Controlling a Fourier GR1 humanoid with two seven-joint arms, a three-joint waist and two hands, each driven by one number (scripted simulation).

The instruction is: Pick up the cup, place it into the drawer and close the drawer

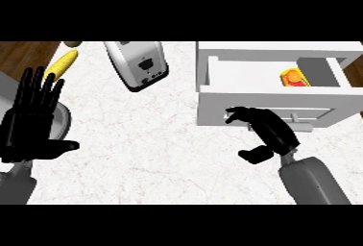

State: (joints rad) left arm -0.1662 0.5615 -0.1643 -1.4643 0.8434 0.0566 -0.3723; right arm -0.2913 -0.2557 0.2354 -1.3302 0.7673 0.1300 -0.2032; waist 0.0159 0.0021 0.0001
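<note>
The cup (294, 78), red and orange with a yellow patch, lies inside the open white drawer (245, 72), towards its right side. The drawer's front panel (212, 108) faces me, with a small handle (303, 126) low on it. My right hand (268, 130) is at that panel's lower middle, its relaxed fingers (236, 115) at the panel and its thumb spread below. It holds nothing. My left hand (32, 125) rests open at the left edge, fingers pointing up.
A silver toaster (138, 65) lies tilted at the back centre. A yellow corn cob (62, 63) lies at the back left. A grey round dish (65, 122) shows partly behind my left hand. White marble counter (156, 153) spreads between the hands.
</note>
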